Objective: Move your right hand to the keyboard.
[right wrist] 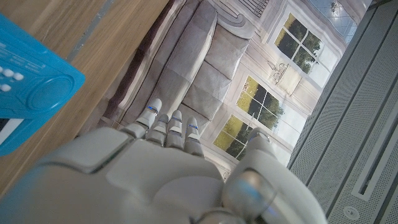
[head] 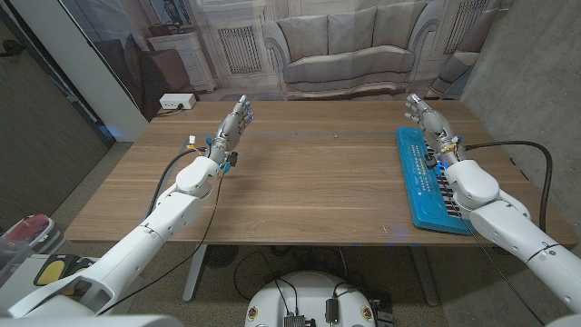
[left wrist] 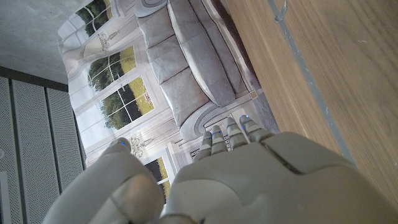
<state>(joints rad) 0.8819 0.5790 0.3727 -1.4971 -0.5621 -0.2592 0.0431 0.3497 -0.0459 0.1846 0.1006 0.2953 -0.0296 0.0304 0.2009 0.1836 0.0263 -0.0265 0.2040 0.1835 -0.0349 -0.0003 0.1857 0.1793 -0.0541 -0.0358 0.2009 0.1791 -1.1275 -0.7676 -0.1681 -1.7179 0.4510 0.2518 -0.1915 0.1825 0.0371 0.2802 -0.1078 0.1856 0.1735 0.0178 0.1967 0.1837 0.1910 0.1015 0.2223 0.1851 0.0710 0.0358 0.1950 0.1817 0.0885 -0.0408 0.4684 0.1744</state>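
Both arms are reaching over the wooden table [head: 309,182]; my right hand [head: 427,118] is hovering released beside the blue keyboard [head: 427,182]. Along my wrist, its corner is lying near. Next, probably lowering onto the keys.

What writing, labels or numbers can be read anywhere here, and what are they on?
None can be read.
The blue keyboard has small white marks and buttons near its far end, too small and blurred to read.
The white box on the floor beyond the table's far left corner shows no legible label.
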